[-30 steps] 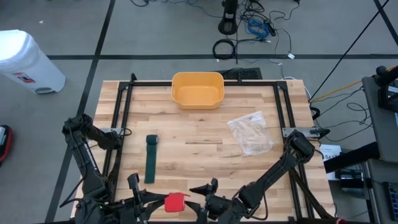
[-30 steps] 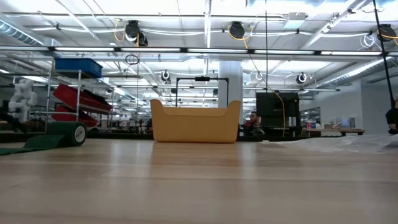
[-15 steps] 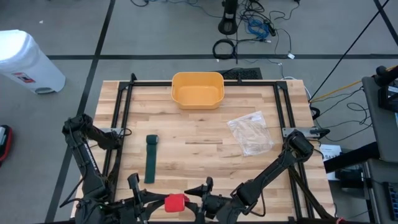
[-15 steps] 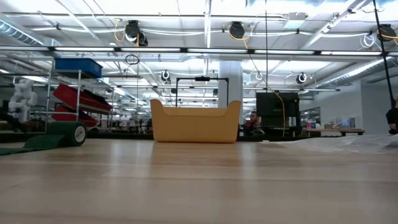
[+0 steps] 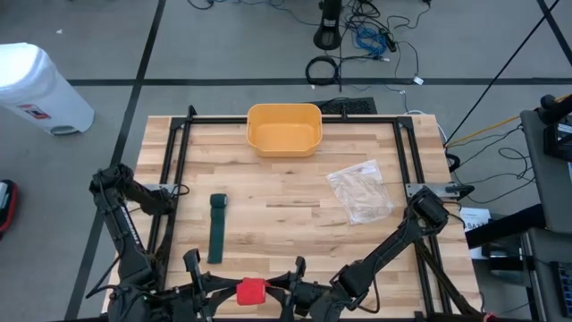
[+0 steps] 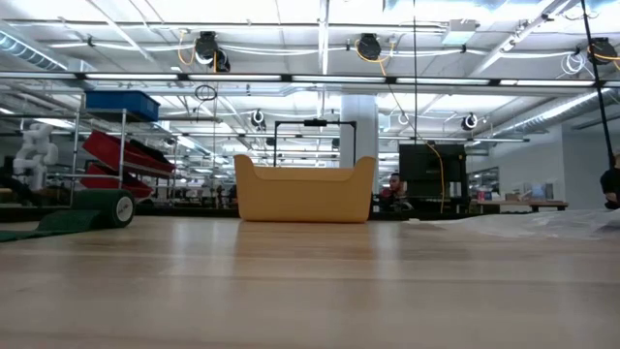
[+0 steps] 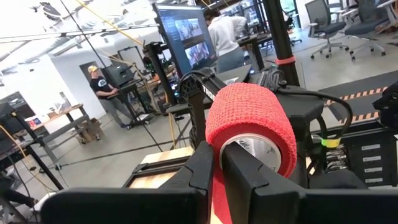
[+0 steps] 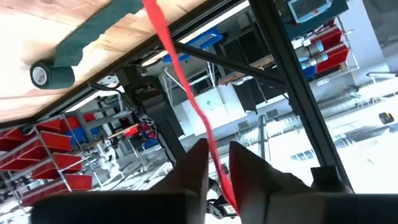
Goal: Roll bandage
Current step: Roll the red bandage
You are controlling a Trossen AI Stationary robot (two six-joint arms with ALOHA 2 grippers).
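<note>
A red bandage roll (image 5: 252,290) hangs off the table's near edge between my two grippers. My left gripper (image 5: 228,291) is shut on it from the left; in the left wrist view the roll (image 7: 249,121) shows its open core end-on. My right gripper (image 5: 284,291) stands just right of the roll, shut on its loose red strip (image 8: 180,81). A dark green bandage (image 5: 215,228), partly unrolled, lies flat on the table's left half, its rolled end (image 8: 46,73) toward the far edge. Neither gripper shows in the low view. My left gripper holds the red roll at the lower wall of its open end (image 7: 216,186), which sits between the two fingers. One finger (image 7: 242,162) seems to reach into the core and the other stays outside. The fingers come level from the left. The roll is clear of the table. My right gripper pinches the roll's loose red strip (image 8: 211,140) between its two fingers. The fingers come roughly level from the right. The strip runs almost straight away from the fingers toward the roll, clear of the table.
A yellow tub (image 5: 283,128) stands at the far middle of the table. A clear plastic bag (image 5: 360,190) lies on the right half. A black frame (image 5: 179,161) runs along the table's sides. Bare wood lies between the green bandage and the bag.
My right gripper has shut, its wide-spread fingers closing on the red strip beside the roll, and has edged slightly toward the roll. The left gripper and the roll have kept still.
</note>
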